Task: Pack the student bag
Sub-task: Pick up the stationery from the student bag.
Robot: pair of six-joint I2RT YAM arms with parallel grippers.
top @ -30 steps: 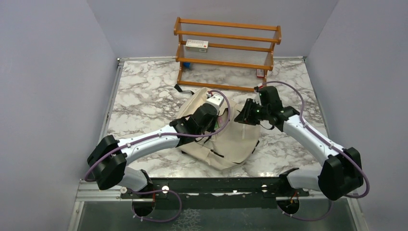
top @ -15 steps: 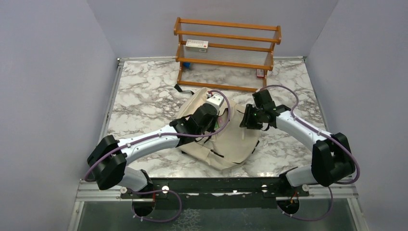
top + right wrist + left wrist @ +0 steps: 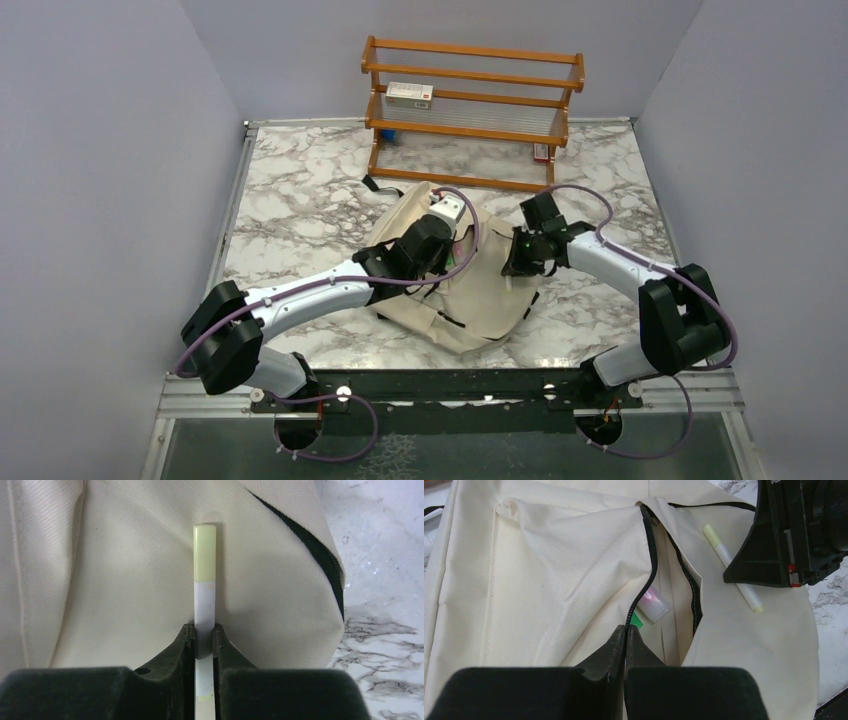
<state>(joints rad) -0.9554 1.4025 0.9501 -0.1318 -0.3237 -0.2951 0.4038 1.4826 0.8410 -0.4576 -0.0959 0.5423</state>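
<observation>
The student bag (image 3: 480, 300) is lying on the table (image 3: 300, 200). The left gripper (image 3: 625, 637) is pinching its zipper flap (image 3: 647, 550), holding the pocket (image 3: 674, 622) agape. The right gripper (image 3: 204, 636) is clamping a pale-yellow highlighter (image 3: 205, 570) on the canvas. Next, seemingly: lifting it and steering it into that pocket.

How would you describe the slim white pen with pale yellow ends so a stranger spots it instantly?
Start at the big cream canvas backpack. On its outer fabric, right of the open black zipper, lies the slim white pen with pale yellow ends, pinched by the right gripper. Unlike the pinkish item inside the opening, it lies outside.
</observation>
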